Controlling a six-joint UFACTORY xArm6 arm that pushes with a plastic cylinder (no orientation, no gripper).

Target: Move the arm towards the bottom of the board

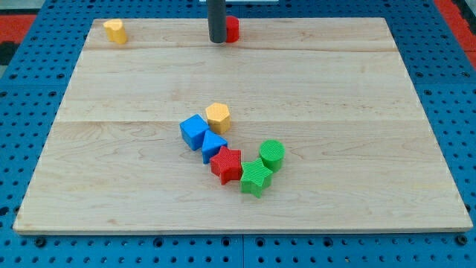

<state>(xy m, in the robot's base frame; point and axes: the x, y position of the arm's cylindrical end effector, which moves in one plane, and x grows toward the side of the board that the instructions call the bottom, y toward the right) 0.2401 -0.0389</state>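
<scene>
My tip (217, 40) is at the top of the wooden board (111, 164), near the middle of the top edge. It stands just left of a red block (232, 29), which it partly hides; I cannot tell whether they touch. A cluster lies far below it, around the board's centre: a yellow hexagonal block (217, 117), a blue cube (194, 131), a blue triangular block (213, 145), a red star block (226, 164), a green star block (255, 178) and a green cylinder (271, 155).
A yellow block (114, 30) sits in the board's top left corner. The board lies on a blue perforated table (30, 97), with red areas at the view's top corners.
</scene>
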